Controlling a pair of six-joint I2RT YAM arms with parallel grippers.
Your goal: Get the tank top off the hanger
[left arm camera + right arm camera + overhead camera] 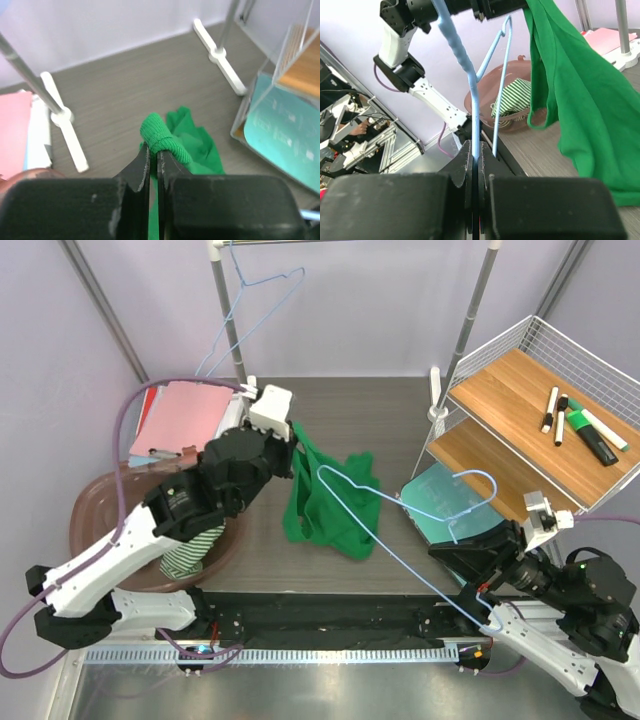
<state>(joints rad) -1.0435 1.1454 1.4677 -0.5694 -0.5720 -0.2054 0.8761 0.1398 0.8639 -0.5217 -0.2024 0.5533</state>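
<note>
Looking down from the top camera, you have the left tool [288, 438] left of centre, pressed together on a strap of the green tank top [325, 505]. The rest of the cloth hangs from that pinch above the dark surface [380, 410] in mid-frame. The light blue hanger [400, 540] lies with one end across the cloth and runs diagonally to the lower right, where the right tool [478, 592] pinches its wire. You cannot tell here whether the wire passes through a strap. A brown basin [95, 530] holding a striped cloth [190, 552] sits at the left, a wire shelf [540, 430] at the right, and a second hanger [255, 300] hangs at the top.

From the left wrist camera, your two black fingers [142, 165] meet at lower centre with a ribbed green strap bunched between their tips. The garment hangs below and to the right, above the surface.

From the right wrist camera, the fingers are closed on the blue wire at lower centre. The wire climbs to the upper left, and the tank top hangs down the right side of the frame, the basin behind it.
</note>
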